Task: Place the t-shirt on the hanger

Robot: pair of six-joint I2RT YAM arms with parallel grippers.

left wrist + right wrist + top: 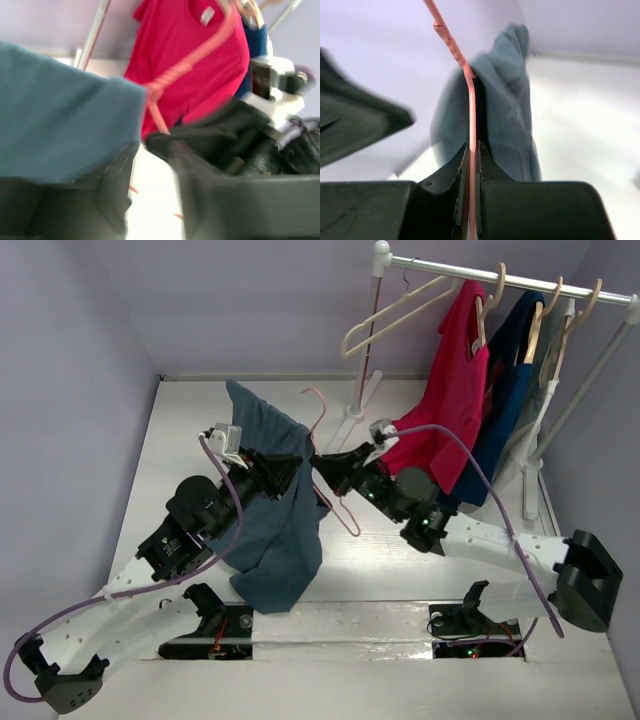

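The slate-blue t-shirt (285, 540) hangs lifted over the middle of the table and drapes down toward the near edge. It also shows in the left wrist view (60, 110) and the right wrist view (505, 100). My right gripper (322, 468) (472, 145) is shut on the thin pale-pink hanger (343, 512) (471, 110), whose hook points up and whose twisted neck sits against the shirt. My left gripper (293, 475) (152, 150) is at the shirt's edge, right beside the right gripper. Its jaws stand apart with bare table between them, and cloth lies over the outer side of its left finger (112, 185).
A white clothes rack (500, 275) stands at the back right. It carries a red t-shirt (450, 390), a navy t-shirt (505, 390), a cream-white hanger (400, 310) and wooden hangers (490, 300). Its post (355, 410) stands just behind the grippers. Purple walls close in on the left and behind.
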